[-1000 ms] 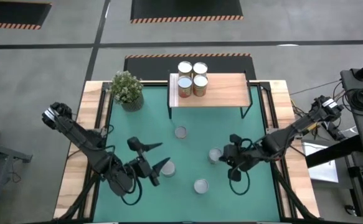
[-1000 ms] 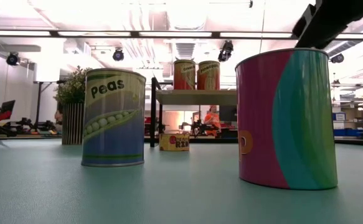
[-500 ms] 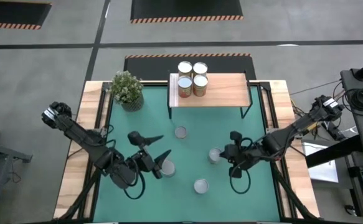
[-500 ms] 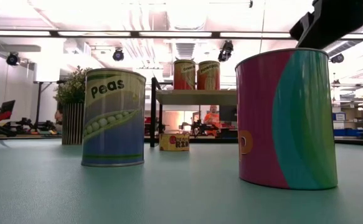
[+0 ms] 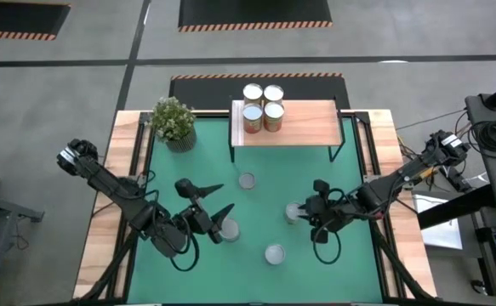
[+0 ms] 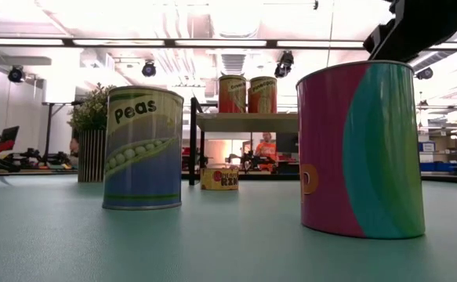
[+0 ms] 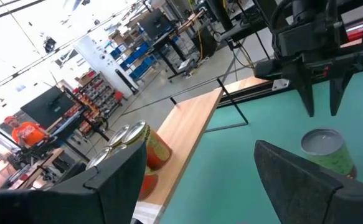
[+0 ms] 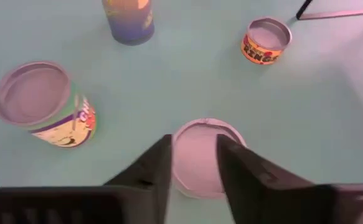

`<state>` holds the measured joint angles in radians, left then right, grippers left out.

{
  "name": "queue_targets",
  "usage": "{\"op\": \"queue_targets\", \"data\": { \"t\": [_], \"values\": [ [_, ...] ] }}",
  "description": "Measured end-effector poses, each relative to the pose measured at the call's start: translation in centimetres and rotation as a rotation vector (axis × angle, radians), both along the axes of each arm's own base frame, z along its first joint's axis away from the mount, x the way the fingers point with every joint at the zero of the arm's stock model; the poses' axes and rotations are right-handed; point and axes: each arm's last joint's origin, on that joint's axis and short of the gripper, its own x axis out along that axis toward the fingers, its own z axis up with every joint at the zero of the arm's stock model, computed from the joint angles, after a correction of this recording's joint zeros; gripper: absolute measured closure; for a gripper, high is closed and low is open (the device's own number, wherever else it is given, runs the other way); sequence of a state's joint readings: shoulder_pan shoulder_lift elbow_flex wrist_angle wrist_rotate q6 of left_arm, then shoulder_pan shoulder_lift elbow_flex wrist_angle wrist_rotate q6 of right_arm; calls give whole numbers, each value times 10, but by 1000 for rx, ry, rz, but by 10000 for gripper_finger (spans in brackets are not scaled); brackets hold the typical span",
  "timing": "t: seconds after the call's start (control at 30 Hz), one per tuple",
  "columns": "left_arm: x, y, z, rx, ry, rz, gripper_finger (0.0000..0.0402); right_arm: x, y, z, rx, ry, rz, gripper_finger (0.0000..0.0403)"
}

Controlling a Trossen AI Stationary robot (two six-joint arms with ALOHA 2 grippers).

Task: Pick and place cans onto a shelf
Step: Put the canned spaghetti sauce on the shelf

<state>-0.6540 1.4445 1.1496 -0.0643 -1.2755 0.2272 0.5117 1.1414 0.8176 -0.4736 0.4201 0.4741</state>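
Four cans (image 5: 263, 104) stand on the wooden shelf (image 5: 303, 126) at the far edge. Several more stand upright on the green mat. One is a silvery-topped can (image 8: 197, 163) right under my right gripper (image 8: 193, 140). That gripper is open, and its fingertips hang just above the can (image 7: 322, 146) without touching it. Also on the mat are a peas can (image 6: 143, 149), a pink-and-green can (image 6: 361, 149) and a short orange can (image 6: 219, 178). My left gripper (image 5: 227, 196) is open and held level above the mat beside the peas can (image 5: 229, 229), with nothing between its fingers.
A potted plant (image 5: 173, 121) stands at the mat's far left corner. The shelf's right half is bare board. Thin black legs (image 5: 233, 144) hold the shelf above the mat. Bare mat lies along the near edge (image 5: 230, 280).
My left gripper has swung a little toward the far edge and stays open. The cans have not moved.
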Motion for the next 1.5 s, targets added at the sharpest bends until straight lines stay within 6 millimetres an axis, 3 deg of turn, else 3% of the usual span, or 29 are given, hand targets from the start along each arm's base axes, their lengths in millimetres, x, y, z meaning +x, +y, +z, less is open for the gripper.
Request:
{"op": "queue_targets", "data": {
  "t": [0.27,0.47,0.97,1.27,1.5],
  "values": [
    [0,1,0,2,2,2,122,7,2,-13,-1,45,-47,103],
    [0,1,0,4,5,2,122,14,6,-30,-35,111,-37,37],
    [0,1,0,19,16,0,122,29,0,-55,-61,187,-87,42],
    [0,1,0,21,18,0,122,30,0,-48,-27,156,-77,130],
    [0,1,0,24,19,0,122,27,-4,-27,4,100,-85,117]
  ]
}}
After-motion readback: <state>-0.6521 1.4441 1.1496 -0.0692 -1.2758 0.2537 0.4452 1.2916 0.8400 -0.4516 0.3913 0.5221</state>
